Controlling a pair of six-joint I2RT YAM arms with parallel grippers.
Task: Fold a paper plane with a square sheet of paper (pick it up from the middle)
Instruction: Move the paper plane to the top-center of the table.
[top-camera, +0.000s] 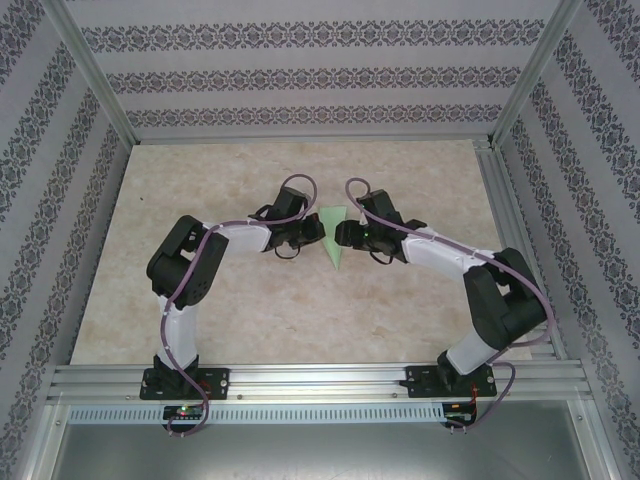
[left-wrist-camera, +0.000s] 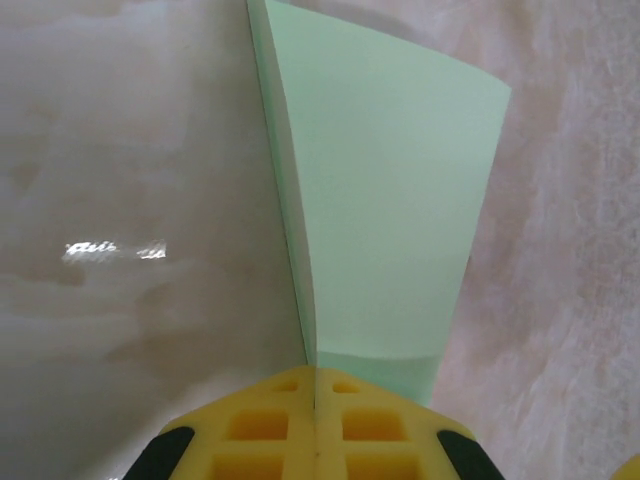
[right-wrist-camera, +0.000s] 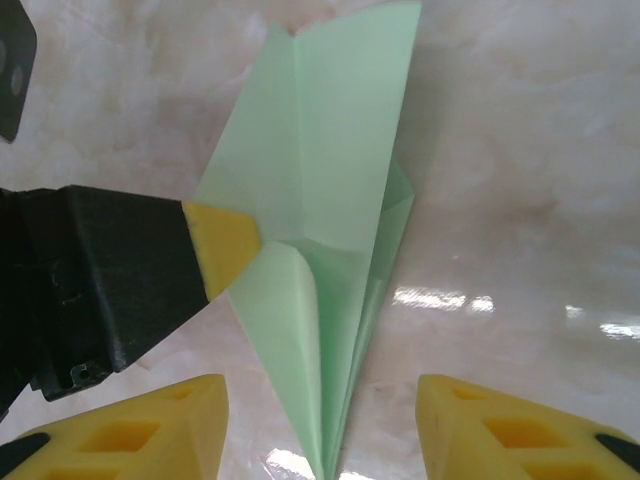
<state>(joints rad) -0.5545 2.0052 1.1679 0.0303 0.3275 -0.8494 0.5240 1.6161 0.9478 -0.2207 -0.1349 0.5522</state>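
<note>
"Paper plane (top-camera: 336, 232), where is it?"
"At the middle of the table (top-camera: 430, 180), with the left gripper (left-wrist-camera: 315, 385) pinched tight on its side edge."
"Why grip there?"
"Probably so the folded layers cannot spring open. The right gripper (right-wrist-camera: 320, 400) straddles its narrow tip, jaws apart, likely lining up a grasp."

Bright even light, white glare on glossy table (left-wrist-camera: 110, 250), soft shadows
</note>
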